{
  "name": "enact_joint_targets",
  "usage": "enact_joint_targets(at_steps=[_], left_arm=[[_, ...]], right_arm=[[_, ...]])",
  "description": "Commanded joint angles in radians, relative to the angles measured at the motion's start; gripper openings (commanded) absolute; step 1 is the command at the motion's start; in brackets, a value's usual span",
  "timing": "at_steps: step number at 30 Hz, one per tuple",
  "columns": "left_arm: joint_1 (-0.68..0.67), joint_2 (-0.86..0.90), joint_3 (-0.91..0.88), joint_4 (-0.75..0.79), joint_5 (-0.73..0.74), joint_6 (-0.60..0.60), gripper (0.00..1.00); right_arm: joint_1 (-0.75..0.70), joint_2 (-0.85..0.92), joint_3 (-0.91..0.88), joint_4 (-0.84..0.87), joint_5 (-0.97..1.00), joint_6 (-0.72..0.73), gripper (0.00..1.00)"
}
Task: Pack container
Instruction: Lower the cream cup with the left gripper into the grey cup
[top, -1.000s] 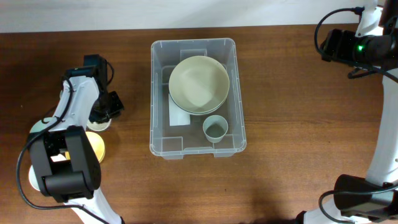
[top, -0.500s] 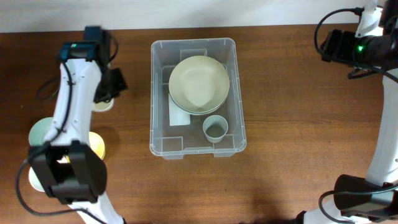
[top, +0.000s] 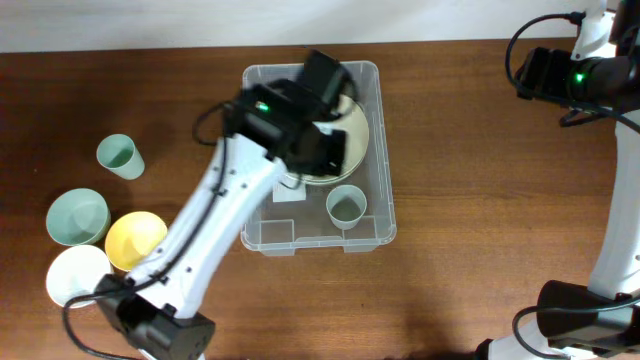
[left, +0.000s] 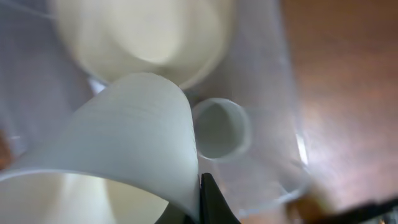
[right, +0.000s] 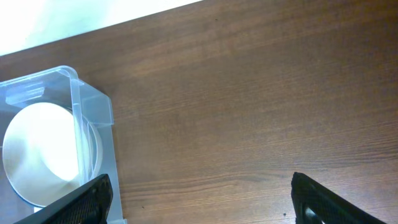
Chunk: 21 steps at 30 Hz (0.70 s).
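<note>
1. Standing at the middle of the counter (top: 460, 210), the container (top: 386, 150) is seen with a large cream bowl (top: 358, 125), a pale green cup (top: 346, 206) and a white label (top: 288, 192) inside it.
2. The left end effector (top: 325, 150) is positioned over the container, above the large cream bowl.
3. In the left wrist view, the left end effector is clamped on the rim of a pale cup (left: 124, 143), with one dark finger (left: 209, 200) visible at that rim.
4. The right end effector (right: 201, 182) is positioned over the bare counter to the right of the container, apart from it, with its fingers (right: 87, 199) spread wide.
5. To the left of the container, well apart from it, a second green cup (top: 118, 156) is set. Nearer the counter's edge, a green bowl (top: 77, 217), a yellow bowl (top: 135, 240) and a white bowl (top: 75, 276) are grouped close together.
</note>
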<state>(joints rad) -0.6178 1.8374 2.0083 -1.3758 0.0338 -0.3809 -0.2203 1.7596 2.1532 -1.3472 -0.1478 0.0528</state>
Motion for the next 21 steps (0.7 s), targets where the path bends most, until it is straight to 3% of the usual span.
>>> enact_joint_targets(at_steps=[1,21], left_arm=[[-0.038,0.030,0.002,-0.003,0.053,0.016,0.01],[-0.083,0.192,0.002,-0.036,0.132,0.016,0.00]], right_arm=[[-0.004,0.005,-0.005,-0.001,0.010,0.005,0.88],[-0.004,0.005,-0.005,-0.003,0.010,0.004,0.88]])
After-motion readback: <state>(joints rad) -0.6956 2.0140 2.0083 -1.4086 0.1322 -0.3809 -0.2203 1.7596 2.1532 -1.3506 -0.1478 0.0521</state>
